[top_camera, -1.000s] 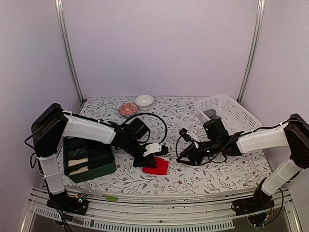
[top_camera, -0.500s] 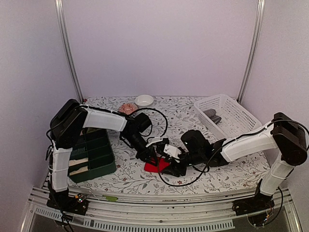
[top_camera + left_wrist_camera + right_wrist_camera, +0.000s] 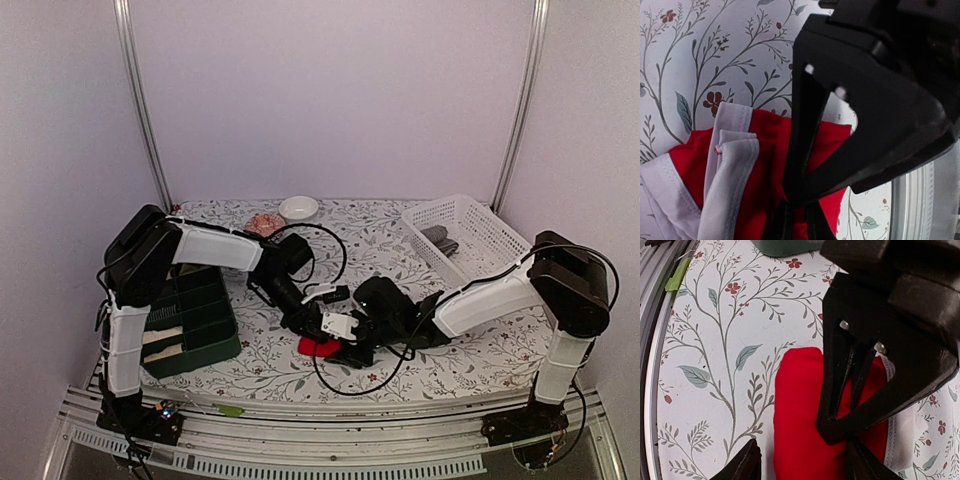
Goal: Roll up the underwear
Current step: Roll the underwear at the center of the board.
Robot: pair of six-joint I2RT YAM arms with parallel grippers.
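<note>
Underwear [image 3: 795,405], bright red with pale trim, lies on the flowered table [image 3: 715,365], at the middle of the near side. The left gripper [image 3: 834,421] is pinched together on its cloth. The right gripper [image 3: 802,462] stands apart over it.

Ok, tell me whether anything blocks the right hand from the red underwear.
Nothing lies in between: the right hand is open, its fingers either side of the red underwear at its near edge. The left hand is pinched on the cloth just beyond, crowding any further reach.
</note>
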